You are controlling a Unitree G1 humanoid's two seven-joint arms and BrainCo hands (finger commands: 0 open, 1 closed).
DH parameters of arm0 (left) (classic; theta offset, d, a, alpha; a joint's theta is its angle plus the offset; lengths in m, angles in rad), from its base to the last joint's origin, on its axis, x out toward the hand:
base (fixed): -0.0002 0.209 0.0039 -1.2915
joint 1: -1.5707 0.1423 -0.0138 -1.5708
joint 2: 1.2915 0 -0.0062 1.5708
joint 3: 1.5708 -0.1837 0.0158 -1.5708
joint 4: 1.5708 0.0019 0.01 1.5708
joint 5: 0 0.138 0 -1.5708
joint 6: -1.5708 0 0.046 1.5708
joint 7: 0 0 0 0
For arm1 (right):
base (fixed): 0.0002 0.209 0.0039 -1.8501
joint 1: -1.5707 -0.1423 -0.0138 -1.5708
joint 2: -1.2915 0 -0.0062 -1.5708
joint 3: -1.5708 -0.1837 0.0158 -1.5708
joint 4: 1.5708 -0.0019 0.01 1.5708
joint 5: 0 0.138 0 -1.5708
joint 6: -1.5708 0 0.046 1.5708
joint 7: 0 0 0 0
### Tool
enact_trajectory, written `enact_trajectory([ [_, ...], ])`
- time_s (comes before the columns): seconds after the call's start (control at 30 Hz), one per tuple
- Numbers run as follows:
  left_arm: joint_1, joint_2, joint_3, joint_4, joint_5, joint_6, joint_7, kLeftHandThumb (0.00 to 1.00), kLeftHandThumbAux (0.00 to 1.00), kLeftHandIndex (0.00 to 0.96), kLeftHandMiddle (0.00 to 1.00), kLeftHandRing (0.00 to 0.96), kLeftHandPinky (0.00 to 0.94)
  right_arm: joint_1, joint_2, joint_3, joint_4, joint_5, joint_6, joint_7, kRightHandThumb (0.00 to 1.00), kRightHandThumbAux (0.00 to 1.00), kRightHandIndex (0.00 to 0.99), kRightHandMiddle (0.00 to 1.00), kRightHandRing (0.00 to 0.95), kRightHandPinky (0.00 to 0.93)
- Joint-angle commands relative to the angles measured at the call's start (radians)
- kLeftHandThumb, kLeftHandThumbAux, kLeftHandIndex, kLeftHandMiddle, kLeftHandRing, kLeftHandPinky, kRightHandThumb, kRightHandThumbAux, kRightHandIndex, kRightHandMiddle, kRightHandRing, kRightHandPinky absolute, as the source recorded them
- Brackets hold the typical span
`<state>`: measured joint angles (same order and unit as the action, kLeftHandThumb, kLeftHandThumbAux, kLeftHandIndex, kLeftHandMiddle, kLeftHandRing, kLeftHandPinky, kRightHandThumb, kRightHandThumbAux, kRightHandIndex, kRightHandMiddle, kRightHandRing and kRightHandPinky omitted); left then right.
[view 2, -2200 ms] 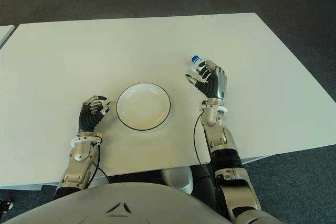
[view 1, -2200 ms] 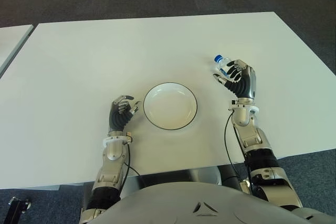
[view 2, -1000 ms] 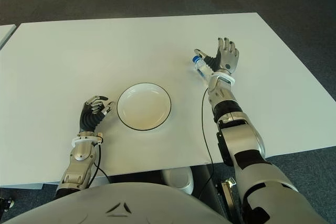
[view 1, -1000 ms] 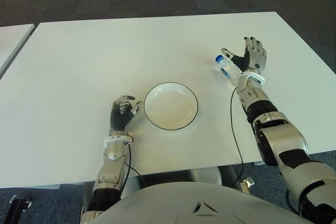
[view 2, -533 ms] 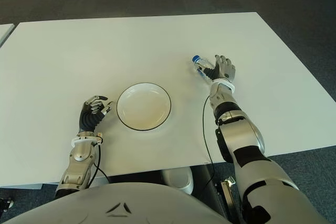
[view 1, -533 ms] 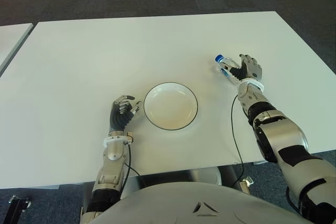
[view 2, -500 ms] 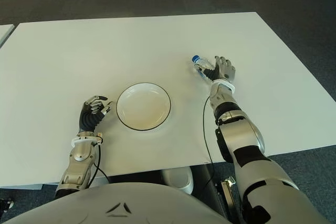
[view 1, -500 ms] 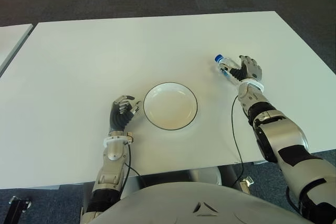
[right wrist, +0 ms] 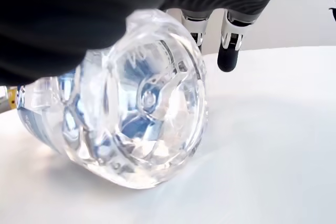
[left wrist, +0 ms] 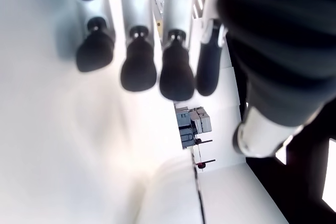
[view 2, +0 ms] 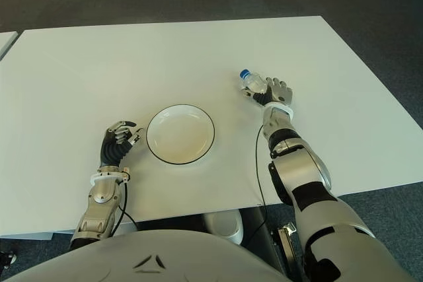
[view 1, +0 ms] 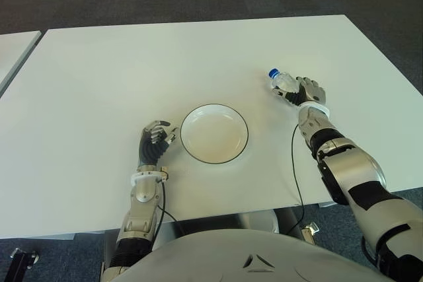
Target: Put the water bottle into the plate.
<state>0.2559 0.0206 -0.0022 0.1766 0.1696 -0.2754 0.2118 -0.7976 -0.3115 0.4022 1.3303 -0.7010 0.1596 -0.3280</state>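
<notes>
Bright even light, soft shadows, blurred close-ups

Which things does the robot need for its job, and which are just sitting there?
For the job:
- water bottle, lying on its side under the right hand
- plate, with nothing in it

Just there:
- left hand, beside the plate on its left, holding nothing
- white table
- a second table's corner, far left

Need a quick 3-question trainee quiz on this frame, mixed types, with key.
1. True or false: the bottle lies inside the plate.
2. Which hand is on the bottle? A) left hand B) right hand
3. Fill in: the bottle's cap is ____.

Key: 1. False, it lies on the table, to the plate's right. 2. B; the left hand shows beside the plate, on its left. 3. Blue.
</notes>
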Motion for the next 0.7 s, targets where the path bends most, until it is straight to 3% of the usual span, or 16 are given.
enact_trajectory([
  [0.03, 0.015, -0.005, 0.006, 0.022, 0.007, 0.017, 0.012, 0.704, 0.715, 0.436, 0.765, 0.770, 0.777, 0.054, 0.059, 0.058, 0.030, -0.019, 0.051, 0.128, 0.585, 0.166, 0.000, 0.000, 0.000, 0.000],
  [0.33, 0.010, -0.003, 0.006, 0.033, 0.014, 0.006, 0.022, 0.705, 0.715, 0.436, 0.790, 0.800, 0.822, 0.057, 0.078, 0.138, 0.043, -0.050, 0.119, 0.254, 0.600, 0.228, 0.000, 0.000, 0.000, 0.000],
  [0.57, 0.005, -0.003, 0.009, 0.046, 0.014, -0.005, 0.025, 0.705, 0.714, 0.437, 0.804, 0.813, 0.823, 0.090, 0.077, 0.174, 0.058, -0.065, 0.123, 0.299, 0.616, 0.303, 0.000, 0.000, 0.000, 0.000],
  [0.63, 0.005, -0.003, 0.010, 0.047, 0.012, -0.008, 0.026, 0.706, 0.714, 0.437, 0.804, 0.811, 0.810, 0.096, 0.078, 0.183, 0.061, -0.071, 0.124, 0.309, 0.619, 0.323, 0.034, 0.000, 0.000, 0.000],
  [0.7, 0.005, -0.004, 0.011, 0.046, 0.010, -0.011, 0.026, 0.706, 0.714, 0.437, 0.803, 0.811, 0.809, 0.093, 0.081, 0.195, 0.062, -0.079, 0.133, 0.323, 0.622, 0.346, 0.129, 0.000, 0.000, 0.000],
])
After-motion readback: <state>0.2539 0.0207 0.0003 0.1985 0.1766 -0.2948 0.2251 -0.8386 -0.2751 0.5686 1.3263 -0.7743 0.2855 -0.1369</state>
